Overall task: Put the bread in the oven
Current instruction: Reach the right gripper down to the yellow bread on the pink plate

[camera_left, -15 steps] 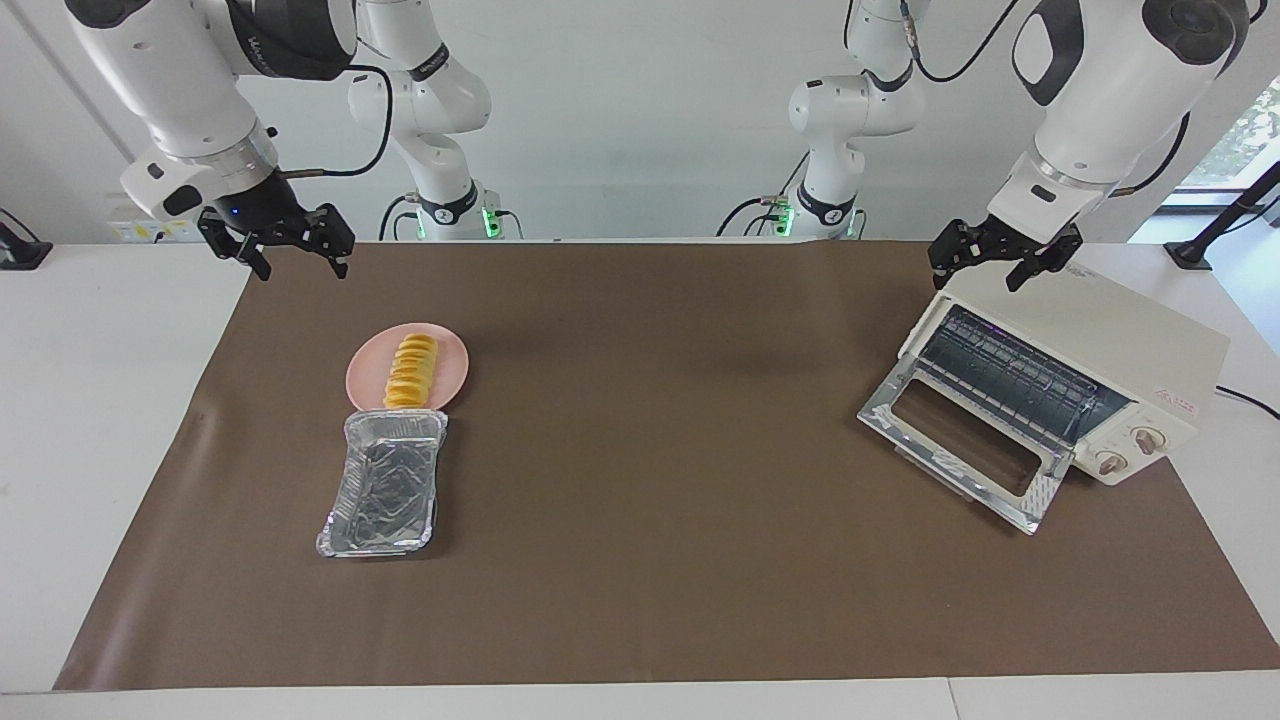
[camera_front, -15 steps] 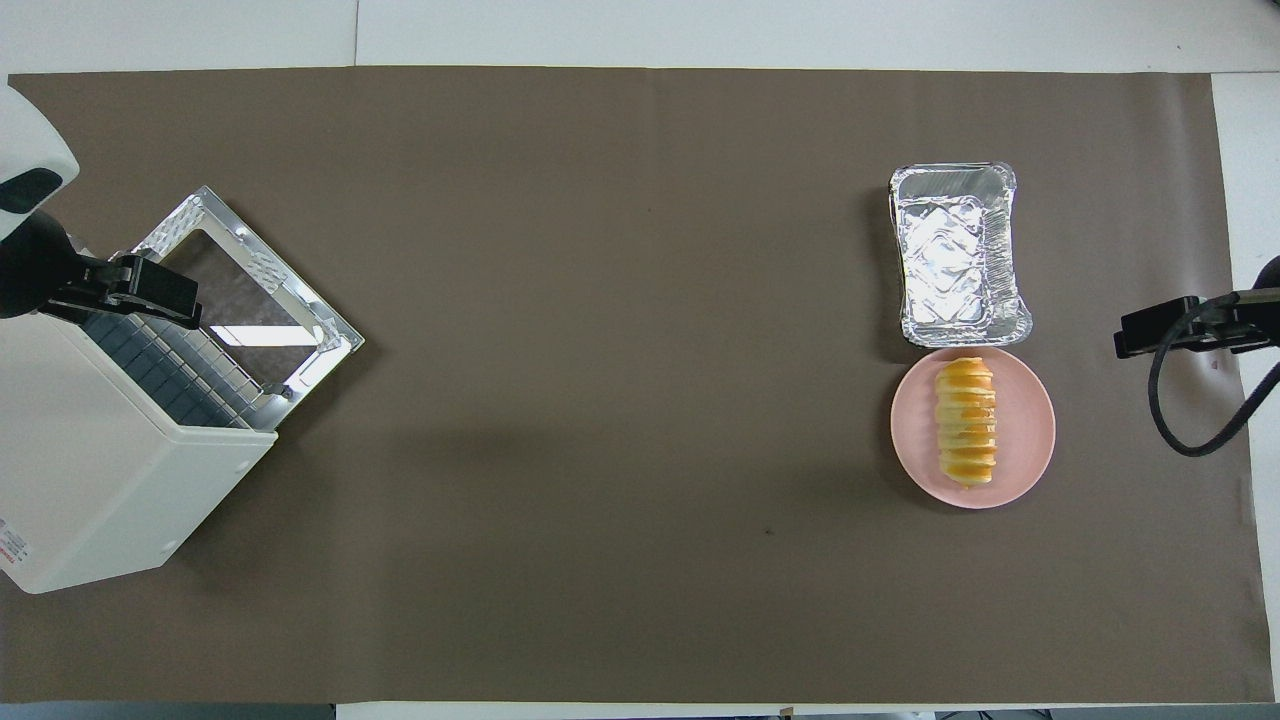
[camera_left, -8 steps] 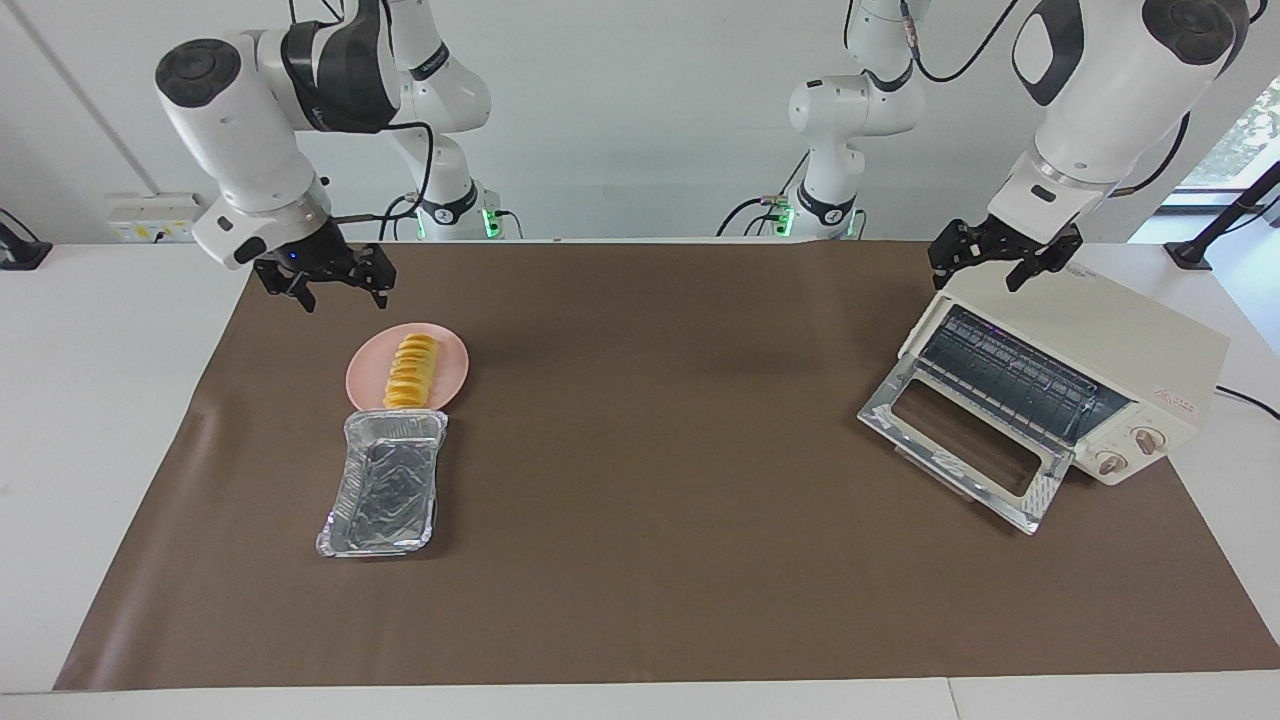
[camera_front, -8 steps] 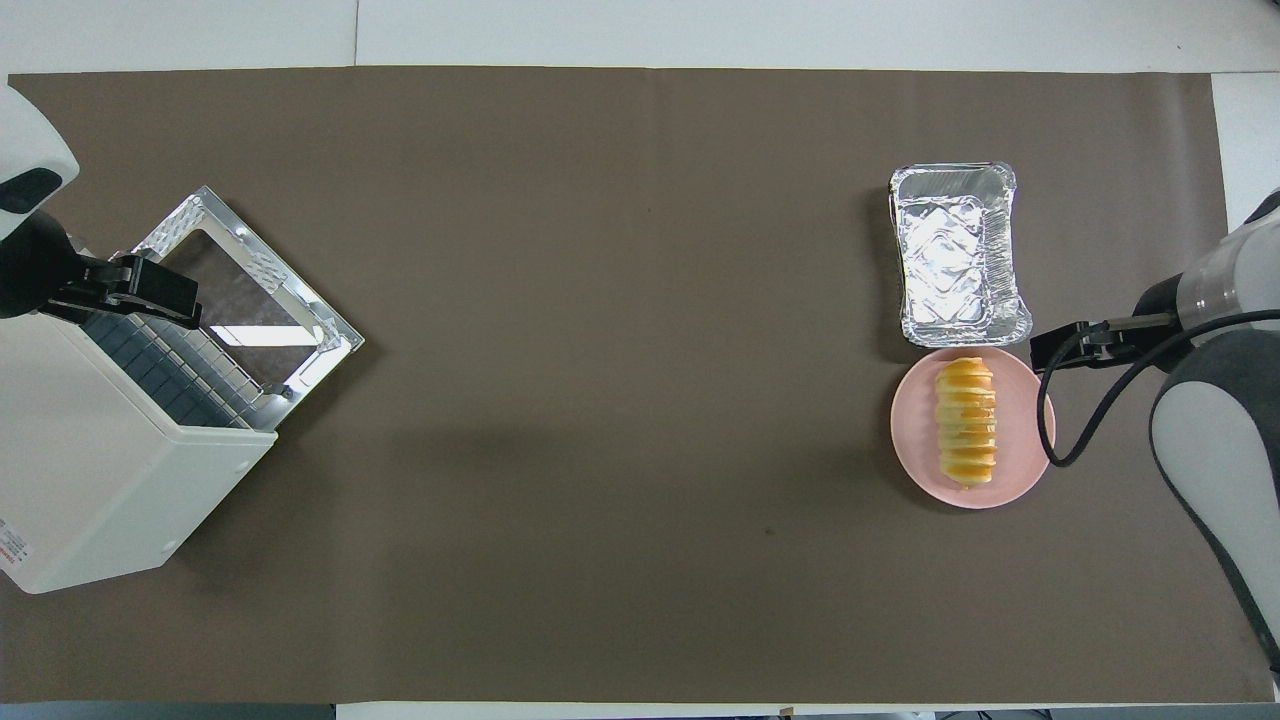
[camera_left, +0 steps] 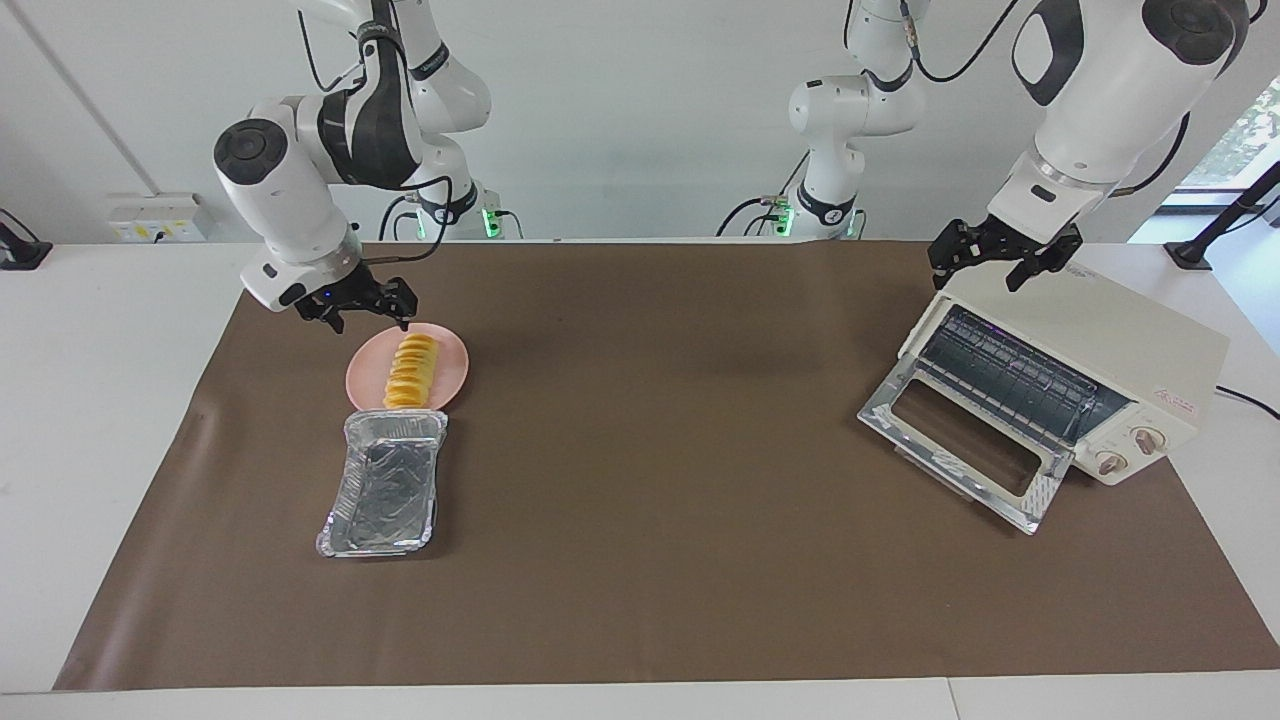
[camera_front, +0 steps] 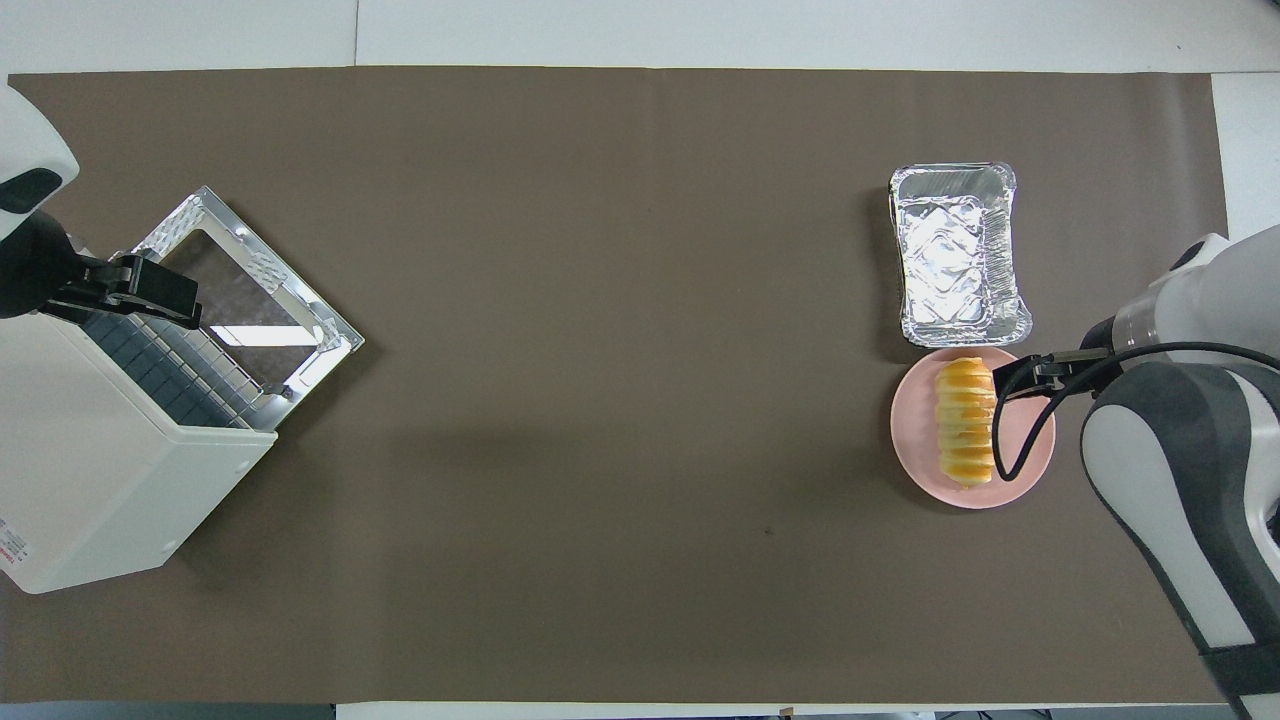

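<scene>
Bread [camera_left: 411,372] is lying lengthwise on a pink plate [camera_left: 452,372] toward the right arm's end of the tabletop [camera_left: 640,600], w/ a crinkled foil tray [camera_left: 383,485] touching the plate's rim, farther from the robots. We are seeing the oven [camera_left: 1090,385] at the left arm's end, its glass door [camera_left: 965,455] dropped open and the wire rack showing.

Right tool [camera_left: 365,310] is hovering over the plate's right side in the overhead view, just beside the loaf's end, not touching it as far as we can judge from the facing view. Its two fingers are apart, holding nothing. Left tool [camera_left: 993,262] is waiting over the oven's open front, by the door; its fingers are apart too, holding nothing, and we can't tell whether they are brushing the casing.

Step in hand, we are judging: reaching for the loaf. To do it well, the right tool should be centring over the loaf's middle, w/ fingers straddling its narrow width, not its length, then lowering until the tips are flanking the sides w/o scraping the plate. A gentle squeeze seems wise, since the ridged loaf looks soft and could be deforming or slipping. Keeping clear of the foil tray matters as well.
</scene>
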Robot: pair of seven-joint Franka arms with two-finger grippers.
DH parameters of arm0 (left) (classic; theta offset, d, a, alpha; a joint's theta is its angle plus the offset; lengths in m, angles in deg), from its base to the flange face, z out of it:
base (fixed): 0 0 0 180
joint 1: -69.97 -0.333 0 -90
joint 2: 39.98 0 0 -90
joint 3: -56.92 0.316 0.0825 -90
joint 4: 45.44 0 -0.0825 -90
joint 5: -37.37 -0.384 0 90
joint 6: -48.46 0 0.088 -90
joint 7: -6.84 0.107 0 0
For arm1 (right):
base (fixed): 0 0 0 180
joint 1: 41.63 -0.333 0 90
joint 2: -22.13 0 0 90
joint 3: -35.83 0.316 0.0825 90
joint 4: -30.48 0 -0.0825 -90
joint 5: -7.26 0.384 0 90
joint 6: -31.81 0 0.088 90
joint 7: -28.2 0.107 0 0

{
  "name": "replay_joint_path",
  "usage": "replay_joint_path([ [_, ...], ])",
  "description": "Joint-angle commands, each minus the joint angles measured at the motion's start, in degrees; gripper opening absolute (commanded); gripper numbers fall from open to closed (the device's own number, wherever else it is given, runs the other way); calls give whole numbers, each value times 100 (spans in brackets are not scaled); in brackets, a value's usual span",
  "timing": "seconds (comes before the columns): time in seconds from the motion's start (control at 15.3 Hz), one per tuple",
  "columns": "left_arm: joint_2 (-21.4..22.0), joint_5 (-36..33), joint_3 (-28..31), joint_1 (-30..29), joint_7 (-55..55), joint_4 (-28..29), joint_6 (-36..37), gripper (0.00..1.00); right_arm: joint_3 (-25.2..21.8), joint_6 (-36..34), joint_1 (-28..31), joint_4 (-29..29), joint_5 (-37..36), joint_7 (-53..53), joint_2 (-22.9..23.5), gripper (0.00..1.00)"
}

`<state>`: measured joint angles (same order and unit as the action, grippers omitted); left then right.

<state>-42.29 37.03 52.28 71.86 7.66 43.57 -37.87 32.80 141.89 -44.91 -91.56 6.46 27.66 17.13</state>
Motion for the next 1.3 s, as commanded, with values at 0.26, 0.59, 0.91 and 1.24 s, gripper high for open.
replay_joint_path([
  [0.26,169,131,-11,-66,76,187,-76,100,22,1206,20,-882,-8,133,51,100],
  [0.59,169,131,-11,-66,76,187,-76,100,31,1858,20,-1138,-8,168,236,100],
  [0.91,169,131,-11,-66,76,196,-76,100,40,2218,12,-1515,-8,318,210,66],
  [1.24,169,131,-11,-66,76,187,-76,100,40,2535,-111,-1753,-8,292,201,96],
])
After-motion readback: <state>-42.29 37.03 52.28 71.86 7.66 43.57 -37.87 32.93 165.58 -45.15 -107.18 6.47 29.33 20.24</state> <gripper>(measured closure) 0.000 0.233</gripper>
